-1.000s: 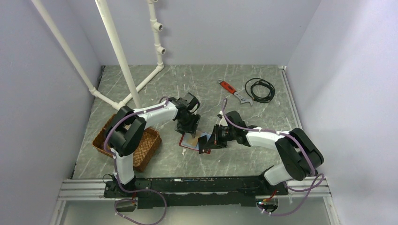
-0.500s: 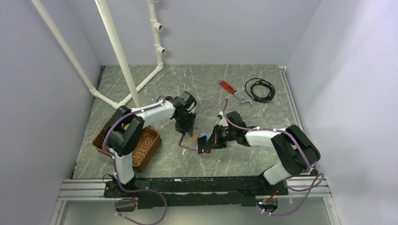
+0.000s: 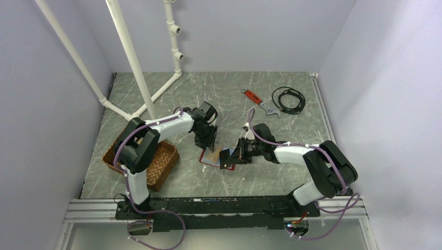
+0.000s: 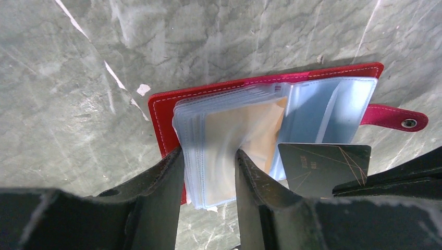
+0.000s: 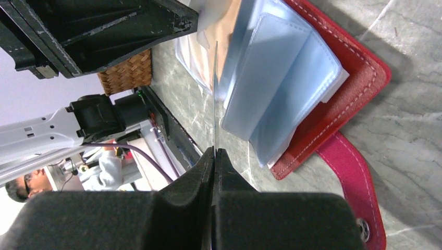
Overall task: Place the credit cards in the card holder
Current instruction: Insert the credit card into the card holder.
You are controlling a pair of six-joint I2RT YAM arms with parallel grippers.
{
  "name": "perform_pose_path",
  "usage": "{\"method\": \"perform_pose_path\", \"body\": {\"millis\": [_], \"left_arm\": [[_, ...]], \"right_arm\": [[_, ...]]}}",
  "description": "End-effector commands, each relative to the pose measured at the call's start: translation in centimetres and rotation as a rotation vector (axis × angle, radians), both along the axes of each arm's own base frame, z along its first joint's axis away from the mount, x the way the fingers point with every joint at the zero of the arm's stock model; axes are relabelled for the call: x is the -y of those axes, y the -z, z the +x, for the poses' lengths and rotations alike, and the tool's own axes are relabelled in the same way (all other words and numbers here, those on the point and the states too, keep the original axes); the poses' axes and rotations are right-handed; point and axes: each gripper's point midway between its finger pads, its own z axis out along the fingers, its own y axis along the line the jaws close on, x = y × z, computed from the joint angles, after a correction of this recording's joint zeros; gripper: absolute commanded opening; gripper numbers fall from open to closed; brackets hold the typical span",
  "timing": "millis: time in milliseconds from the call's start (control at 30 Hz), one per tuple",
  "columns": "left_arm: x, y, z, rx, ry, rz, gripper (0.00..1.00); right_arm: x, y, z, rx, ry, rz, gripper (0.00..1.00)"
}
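Note:
The red card holder (image 3: pixel 210 158) lies open on the table between my arms. In the left wrist view its red cover (image 4: pixel 161 112) carries a fan of clear sleeves (image 4: pixel 323 109), and one sleeve holds a gold-brown card (image 4: pixel 260 135). My left gripper (image 4: pixel 208 156) is closed on the near stack of sleeves, one finger on each side. My right gripper (image 5: pixel 214 151) is shut on a dark card with thin gold lines (image 4: pixel 323 164). That card shows edge-on in the right wrist view (image 5: pixel 215 94), its tip at the sleeves next to the gold-brown card. Other cards are out of view.
A brown wicker tray (image 3: pixel 156 161) sits left of the holder. A red-handled wrench (image 3: pixel 258 101) and a coiled black cable (image 3: pixel 288 99) lie at the back right. White pipes (image 3: pixel 130 57) rise at the back left. The holder's red snap strap (image 5: pixel 359 192) sticks out sideways.
My left gripper has closed further at the holder. My right gripper with the dark card has edged a little left toward the sleeves.

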Motion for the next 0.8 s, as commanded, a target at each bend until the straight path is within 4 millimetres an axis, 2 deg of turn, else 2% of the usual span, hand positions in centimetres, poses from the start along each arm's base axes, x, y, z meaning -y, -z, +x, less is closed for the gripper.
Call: {"method": "perform_pose_path", "body": {"millis": [0,200,500,767], "left_arm": [[0.2,1.0,-1.2,-0.029,0.025,-0.006,0.42],[0.2,1.1,-1.3,-0.035,0.028,-0.007,0.42],[0.2,0.8,-1.8,-0.047,0.034,-0.024,0.46],[0.2,0.6,-2.1,-0.060,0.028,-0.057,0.46]], "right_arm": [[-0.8,-0.9,1.0,0.036,-0.017,0.051,0.00],[-1.2,-0.2,1.5,0.011,-0.013,0.073,0.00],[-0.8,0.9,3.5,0.046,0.052,0.037,0.00],[-0.2,1.7,4.0,0.063,0.105,0.004,0.00]]}}
